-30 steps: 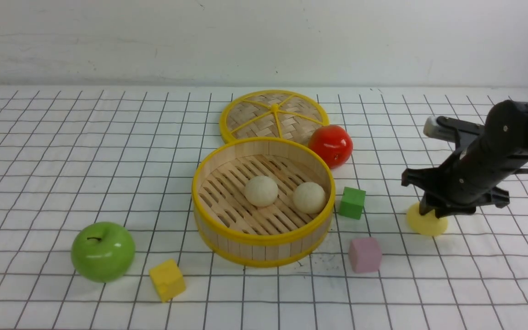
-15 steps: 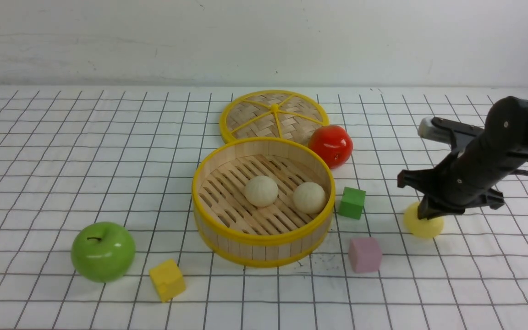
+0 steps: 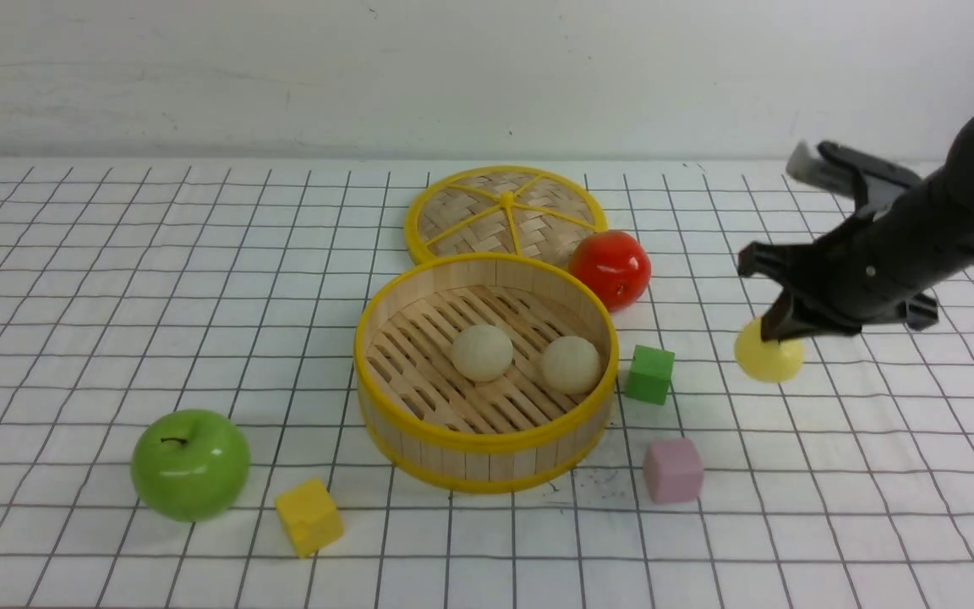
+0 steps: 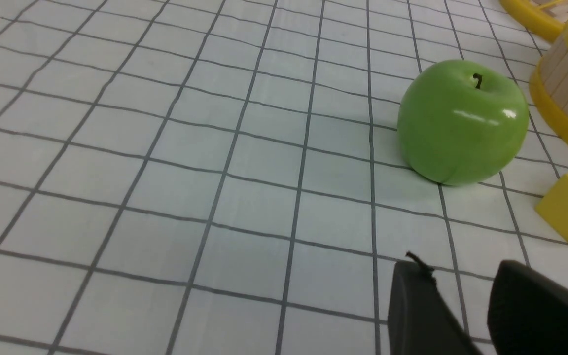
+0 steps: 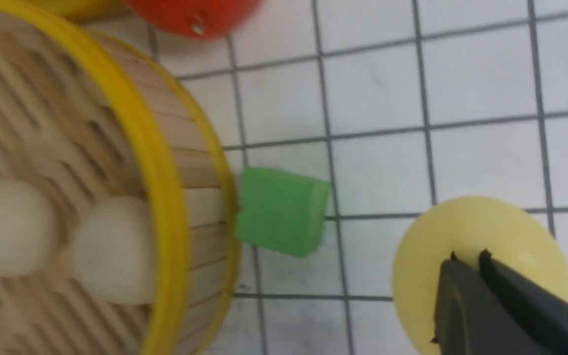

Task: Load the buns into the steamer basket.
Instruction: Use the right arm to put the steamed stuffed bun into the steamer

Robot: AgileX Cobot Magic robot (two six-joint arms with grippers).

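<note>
Our right gripper (image 3: 779,331) has its jaws pinched together into the top of the soft yellow bun (image 3: 768,364), holding it clear of the table (image 3: 199,296), right of the basket (image 3: 487,443), so that, we judge, it can cross the rim and join the two pale buns (image 3: 481,352) inside. Nearly a ball, it shows no long axis; its round underside hangs downward.

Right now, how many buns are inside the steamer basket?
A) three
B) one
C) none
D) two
D: a beige bun and a second beige bun rest on the slatted floor of the steamer basket, while the pale yellow bun is outside it, pinched by the right gripper.
</note>
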